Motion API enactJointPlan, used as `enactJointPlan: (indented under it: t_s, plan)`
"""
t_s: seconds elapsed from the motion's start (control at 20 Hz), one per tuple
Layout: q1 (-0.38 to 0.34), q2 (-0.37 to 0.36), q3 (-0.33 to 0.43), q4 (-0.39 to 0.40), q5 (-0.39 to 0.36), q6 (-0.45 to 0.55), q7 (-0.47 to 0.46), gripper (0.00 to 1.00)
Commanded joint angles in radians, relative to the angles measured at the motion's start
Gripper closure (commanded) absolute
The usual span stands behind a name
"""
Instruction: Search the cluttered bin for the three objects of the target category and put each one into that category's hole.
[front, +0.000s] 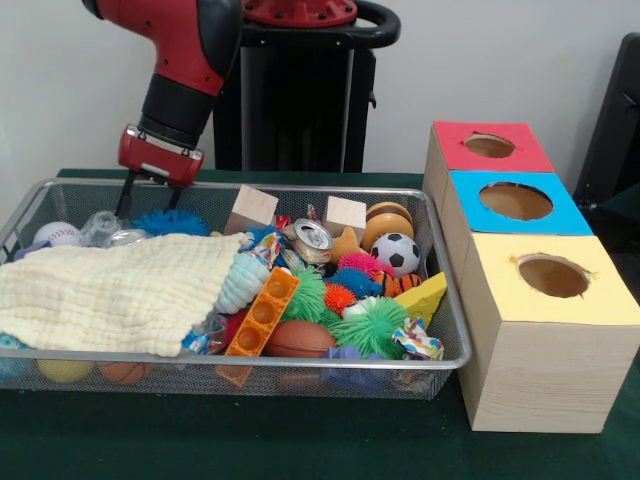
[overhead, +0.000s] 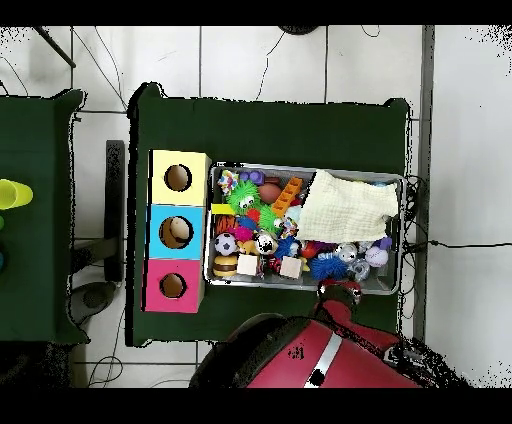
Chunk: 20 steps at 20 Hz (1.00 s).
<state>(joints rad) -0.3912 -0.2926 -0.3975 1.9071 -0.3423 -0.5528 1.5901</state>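
Green tabletop holds the wire bin (front: 440, 310), pincer (front: 150, 197) (fingers parted, empty) just above the blue spiky ball (front: 172, 222).

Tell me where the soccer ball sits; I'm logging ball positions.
In the front view, the soccer ball lies in the wire bin toward its right far corner, just below the toy hamburger and above the orange striped ball.

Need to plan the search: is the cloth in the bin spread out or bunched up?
Spread out. The cream cloth lies flat over one end of the wire bin, hiding whatever is under it; toys show around its edges.
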Motion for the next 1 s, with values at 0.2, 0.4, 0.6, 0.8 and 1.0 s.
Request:
enactJointPlan:
  t_s: [0.2, 0.4, 0.6, 0.8, 1.0]
  plan:
    - [-0.075, -0.053, 0.119, -0.154, -0.050, 0.202, 0.103, 0.00]
    - [-0.191, -0.136, 0.268, -0.133, -0.146, 0.345, 0.091, 0.00]
    - [-0.288, -0.159, 0.387, -0.110, -0.181, 0.423, 0.079, 0.00]
    - [-0.328, -0.158, 0.434, -0.090, -0.187, 0.435, 0.082, 0.00]
    - [-0.390, -0.154, 0.511, -0.075, -0.197, 0.459, 0.082, 0.00]
